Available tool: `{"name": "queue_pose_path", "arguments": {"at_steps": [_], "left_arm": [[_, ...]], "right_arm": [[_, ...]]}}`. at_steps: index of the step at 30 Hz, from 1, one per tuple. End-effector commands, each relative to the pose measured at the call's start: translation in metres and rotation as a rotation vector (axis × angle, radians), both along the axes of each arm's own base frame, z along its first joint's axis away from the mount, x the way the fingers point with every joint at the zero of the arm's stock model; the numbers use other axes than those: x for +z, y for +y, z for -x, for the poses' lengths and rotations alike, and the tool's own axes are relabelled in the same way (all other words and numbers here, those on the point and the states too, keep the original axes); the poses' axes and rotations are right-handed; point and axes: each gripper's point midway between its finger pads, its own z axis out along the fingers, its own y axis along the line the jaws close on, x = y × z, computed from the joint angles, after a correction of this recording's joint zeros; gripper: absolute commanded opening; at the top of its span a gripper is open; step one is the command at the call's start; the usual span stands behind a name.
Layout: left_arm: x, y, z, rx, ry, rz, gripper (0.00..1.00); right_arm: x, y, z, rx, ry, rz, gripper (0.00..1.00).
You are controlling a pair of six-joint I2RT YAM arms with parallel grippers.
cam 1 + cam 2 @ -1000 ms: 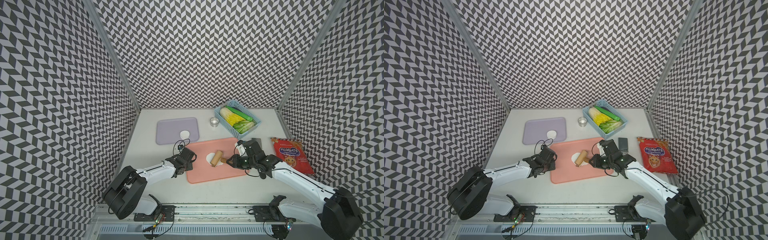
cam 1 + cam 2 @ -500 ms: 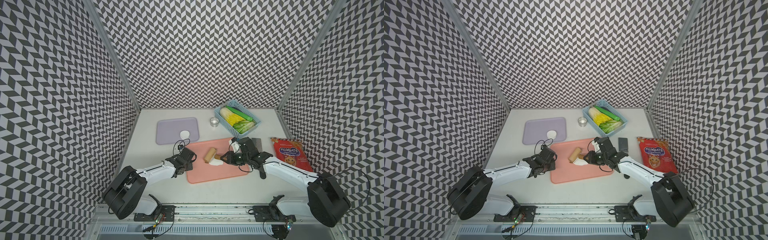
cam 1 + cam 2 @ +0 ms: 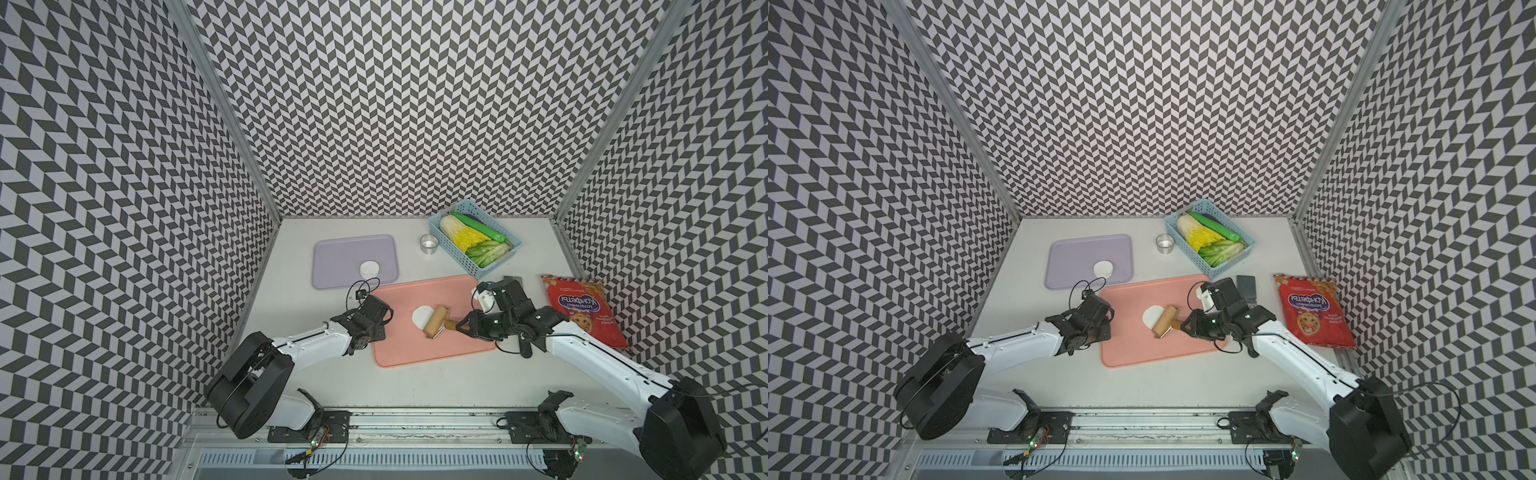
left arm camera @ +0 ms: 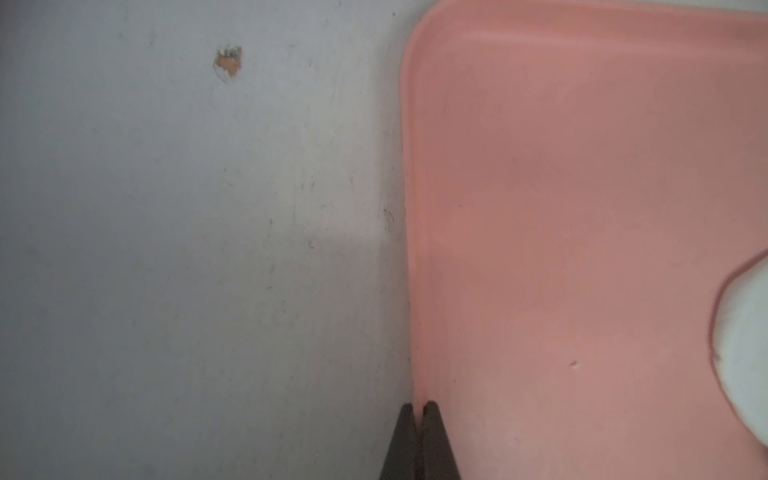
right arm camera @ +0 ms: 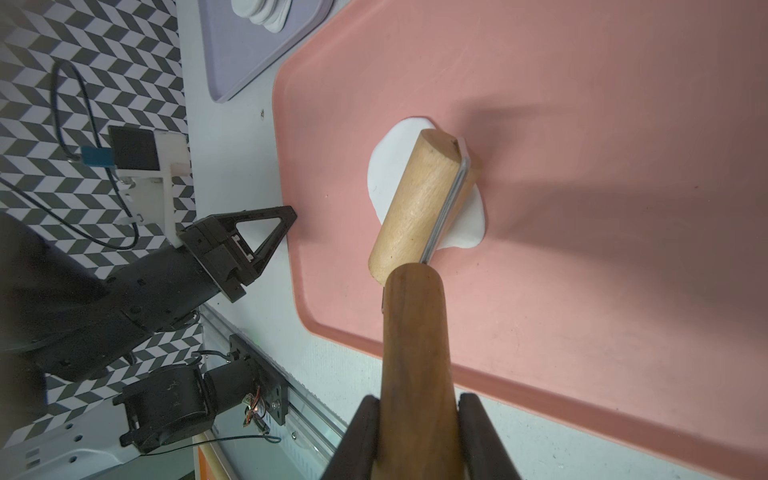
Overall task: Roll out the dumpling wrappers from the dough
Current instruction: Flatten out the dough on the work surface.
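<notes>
A flattened white dough (image 3: 419, 327) (image 5: 384, 174) lies mid-way on the pink tray (image 3: 436, 353). A wooden roller (image 3: 436, 327) (image 5: 415, 203) rests across the dough's right part and hides it there. My right gripper (image 3: 461, 326) (image 5: 419, 399) is shut on the roller's handle. At the tray's left rim, my left gripper (image 3: 376, 332) (image 4: 420, 405) is shut, pinching that rim. A small stack of round dumpling wrappers (image 3: 369, 269) (image 5: 262, 12) sits on the purple tray (image 3: 340, 262) behind.
A metal ring cup (image 3: 429, 243) stands beside a blue basket (image 3: 498, 261) of vegetables at the back. A red snack bag (image 3: 582, 311) lies at the right. A dark flat object (image 3: 1246, 284) lies just behind my right wrist.
The roller went left across the dough, then came back to the right, so the dough's left part shows again. The left arm has not moved.
</notes>
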Motion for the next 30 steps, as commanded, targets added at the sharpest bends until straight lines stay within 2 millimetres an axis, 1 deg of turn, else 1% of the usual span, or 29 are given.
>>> {"name": "queue_pose_path", "arguments": {"at_steps": [1,5,11,14,18,22,25,30], "left_arm": [[-0.007,-0.002,0.013,-0.055,0.044,-0.014,0.0],[-0.006,-0.003,0.013,-0.058,0.045,-0.016,0.0],[-0.005,-0.003,0.012,-0.058,0.04,-0.014,0.0],[-0.005,-0.003,0.012,-0.058,0.04,-0.016,0.0],[-0.006,-0.002,0.012,-0.058,0.04,-0.018,0.0],[-0.005,-0.002,0.012,-0.058,0.04,-0.021,0.0],[-0.005,-0.001,0.012,-0.057,0.038,-0.024,0.0],[-0.004,-0.001,0.012,-0.055,0.037,-0.022,0.0]], "right_arm": [[-0.05,-0.023,0.027,0.002,0.176,0.131,0.0],[-0.066,-0.028,0.019,-0.005,0.195,0.194,0.0],[-0.092,-0.034,0.019,-0.012,0.243,0.254,0.0],[-0.096,-0.035,0.015,-0.032,0.243,0.266,0.0],[-0.096,-0.033,0.006,-0.06,0.231,0.259,0.0],[-0.087,-0.033,0.006,-0.085,0.219,0.241,0.0],[-0.071,-0.037,0.01,-0.096,0.195,0.225,0.0],[-0.041,-0.055,0.017,-0.117,0.149,0.231,0.0]]}}
